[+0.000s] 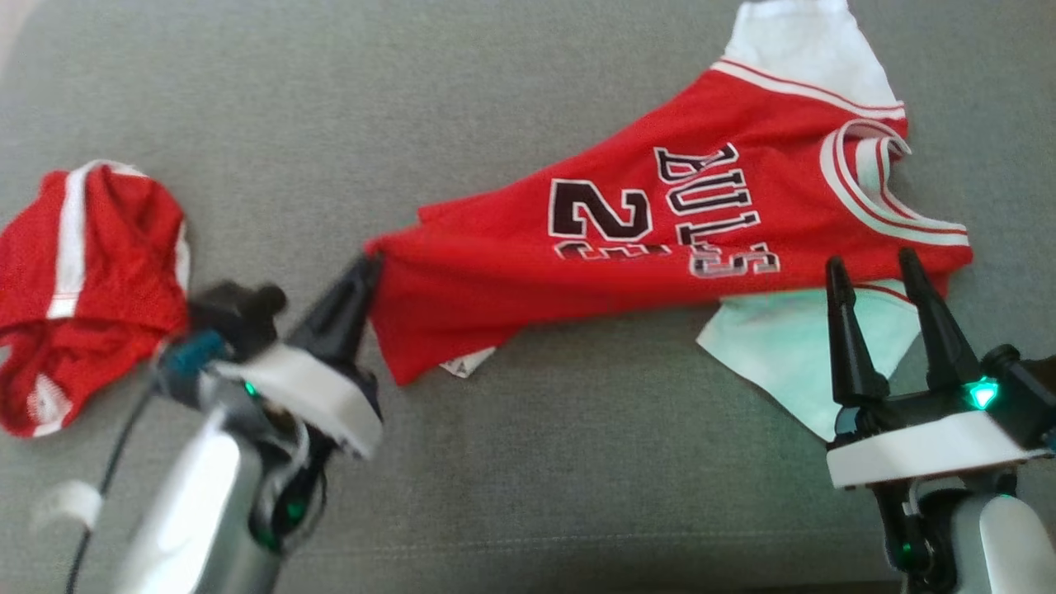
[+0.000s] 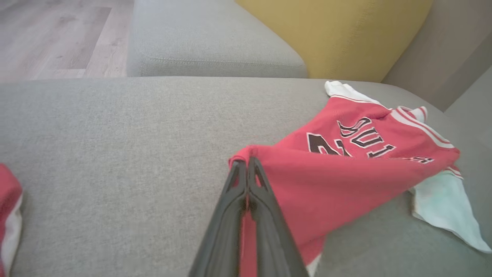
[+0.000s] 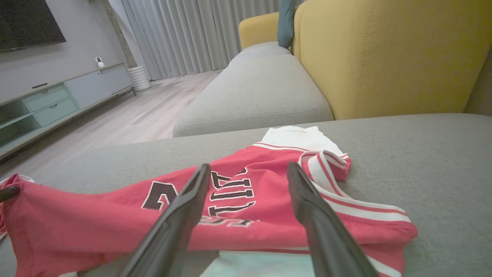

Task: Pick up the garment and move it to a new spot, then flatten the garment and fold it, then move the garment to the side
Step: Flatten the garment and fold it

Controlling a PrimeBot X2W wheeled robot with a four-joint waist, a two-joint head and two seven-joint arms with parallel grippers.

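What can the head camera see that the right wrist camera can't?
The head view adds a crumpled pair of red shorts with white stripes, on the left. The right wrist view adds the yellow sofa back, pale grey curtains, a wooden floor and a low cabinet. Both show the red basketball jersey with white trim, the grey fabric seat cushion under it, and the right gripper, open near the jersey.

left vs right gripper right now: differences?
Left gripper is shut; right gripper is open. Left pinches the jersey's hem corner; right grips nothing, its fingers by the collar end. Left slants toward the upper right in the head view; right points nearly straight up. Both have two long dark fingers.
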